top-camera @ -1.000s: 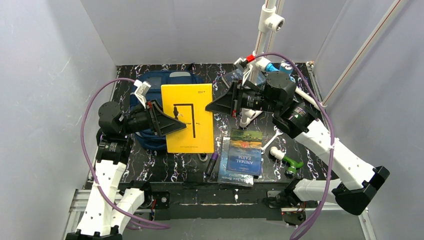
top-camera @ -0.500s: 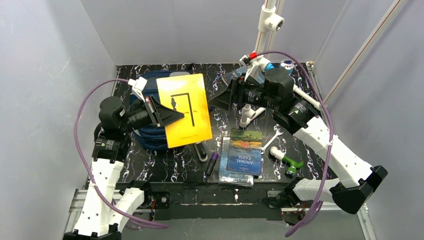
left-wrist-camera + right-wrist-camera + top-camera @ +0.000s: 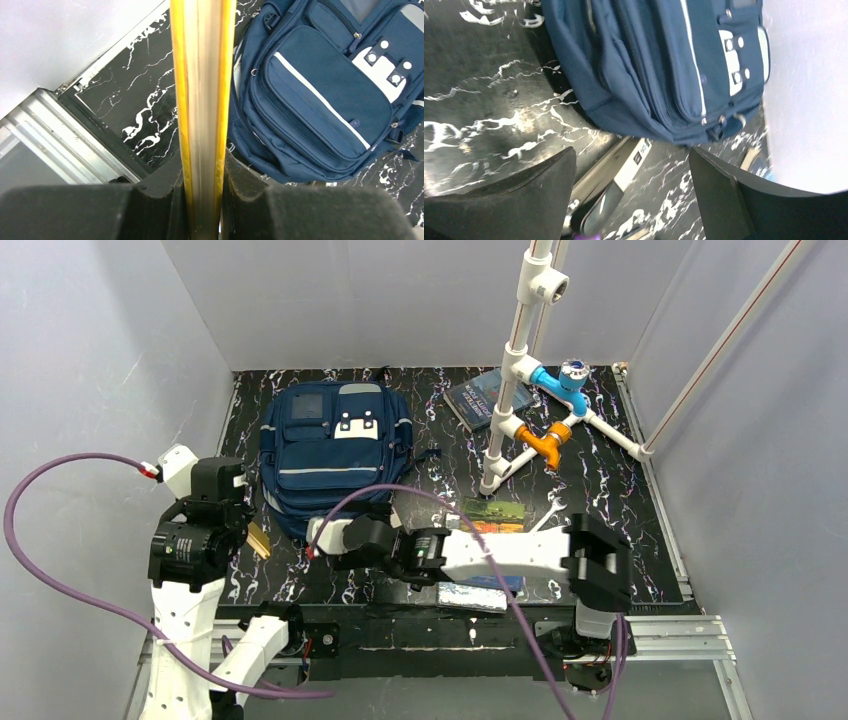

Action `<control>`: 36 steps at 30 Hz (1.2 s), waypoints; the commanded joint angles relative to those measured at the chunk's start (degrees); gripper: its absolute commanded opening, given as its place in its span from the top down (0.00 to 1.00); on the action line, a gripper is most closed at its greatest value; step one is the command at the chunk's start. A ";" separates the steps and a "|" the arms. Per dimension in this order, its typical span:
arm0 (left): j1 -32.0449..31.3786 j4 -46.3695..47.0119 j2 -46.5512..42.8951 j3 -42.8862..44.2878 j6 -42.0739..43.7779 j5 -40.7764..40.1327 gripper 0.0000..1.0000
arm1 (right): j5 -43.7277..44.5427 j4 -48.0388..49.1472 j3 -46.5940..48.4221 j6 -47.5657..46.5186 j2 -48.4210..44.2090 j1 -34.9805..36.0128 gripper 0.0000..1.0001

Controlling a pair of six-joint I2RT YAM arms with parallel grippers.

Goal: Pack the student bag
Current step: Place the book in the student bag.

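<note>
Top view: student bag (image 3: 335, 455) lies flat at the left rear of the table (image 3: 610, 480), navy with grey stripes and no compartment visibly open. A paperback (image 3: 497, 511) and a dark book (image 3: 470, 400) lie outside it, so packing looks barely begun. 
Left wrist: left gripper (image 3: 202, 200) is clamped on a yellow book (image 3: 202, 75), held edge-on near the bag. 
Right wrist: right gripper (image 3: 631, 195) has its jaws apart and empty, close to the bag's near end.
</note>
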 commanded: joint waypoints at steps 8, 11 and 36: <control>0.15 -1.43 -0.01 0.21 -13.05 3.18 1.00 | -11.08 31.64 -2.53 -22.80 16.35 -7.86 0.26; 0.14 -2.17 0.62 0.12 -12.89 1.37 1.00 | -12.79 30.94 -1.40 -21.40 17.65 -9.60 0.25; 0.15 3.80 -0.60 -4.82 -22.43 10.70 1.00 | -11.61 13.17 26.34 13.51 19.03 -18.47 0.99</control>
